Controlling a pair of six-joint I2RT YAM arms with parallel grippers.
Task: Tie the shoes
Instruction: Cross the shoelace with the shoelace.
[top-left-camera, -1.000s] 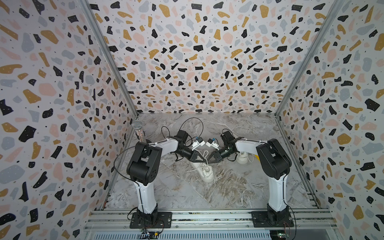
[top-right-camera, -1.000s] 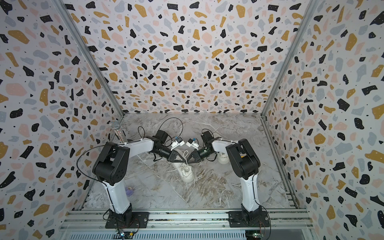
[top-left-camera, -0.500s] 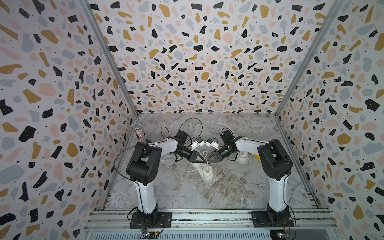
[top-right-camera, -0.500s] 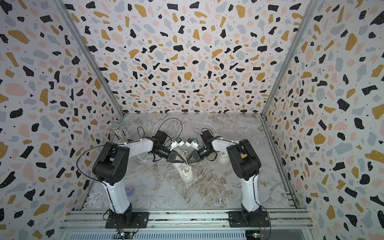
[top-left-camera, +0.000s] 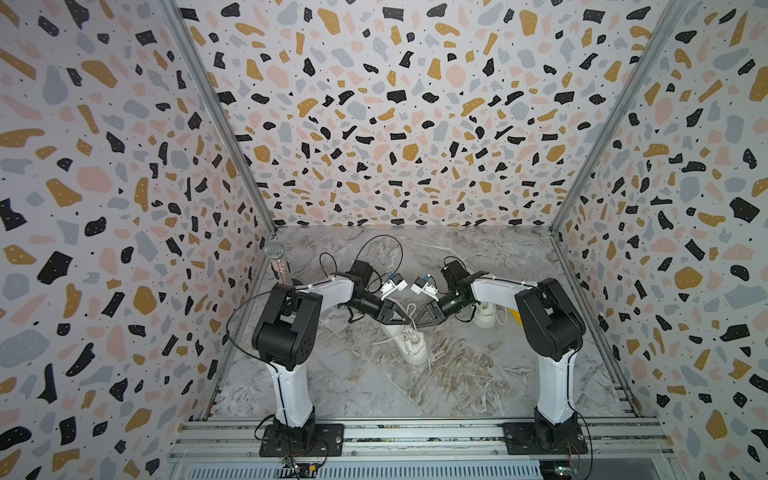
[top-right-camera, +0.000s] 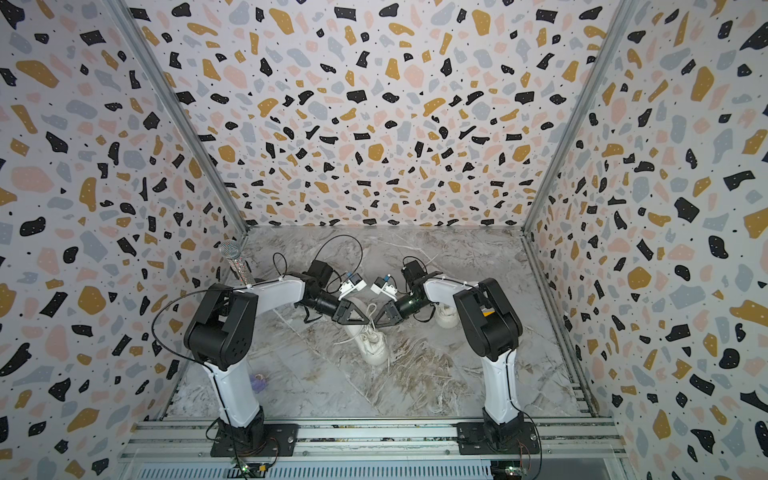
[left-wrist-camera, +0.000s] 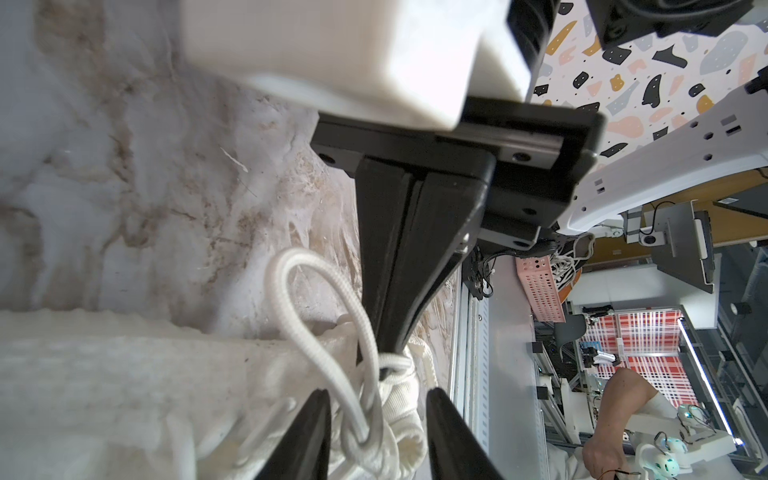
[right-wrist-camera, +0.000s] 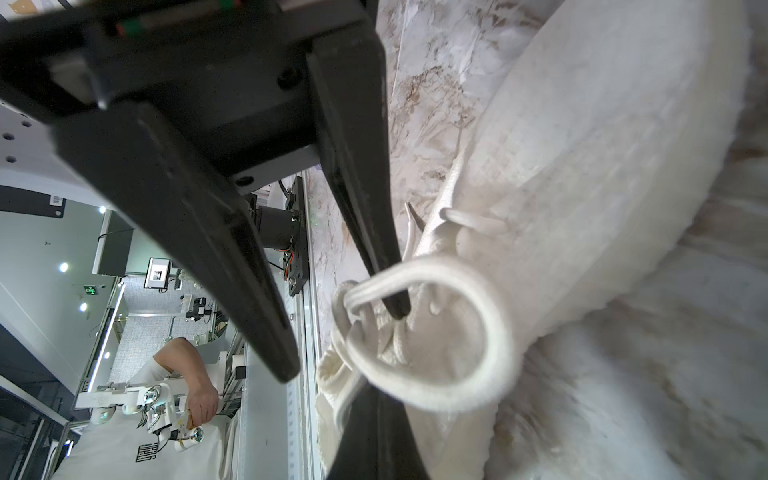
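— The near shoe (top-left-camera: 409, 343)?
— Directly under both gripper tips. It is cream knit, upright on its chunky sole.
— Laces (left-wrist-camera: 365, 399)?
— White cord, knotted at the tongue. One big loop (right-wrist-camera: 478, 332) stands up past the left gripper's (left-wrist-camera: 376, 399) parted fingers (left-wrist-camera: 311, 419), its base caught in the right gripper's (left-wrist-camera: 388, 351) closed tip.
— The far shoe (top-left-camera: 484, 318)?
— Behind the right gripper's wrist, upright, half hidden.

Left gripper (top-left-camera: 409, 321) and right gripper (top-left-camera: 420, 321) tip to tip over a cream shoe (top-left-camera: 411, 345) mid-table, lace loop (top-left-camera: 410, 309) between them, second shoe (top-left-camera: 485, 316) beside the right arm (top-left-camera: 498, 289), microphone (top-left-camera: 276, 257) at left wall, marble table (top-left-camera: 478, 374), terrazzo walls (top-left-camera: 374, 124) on three sides
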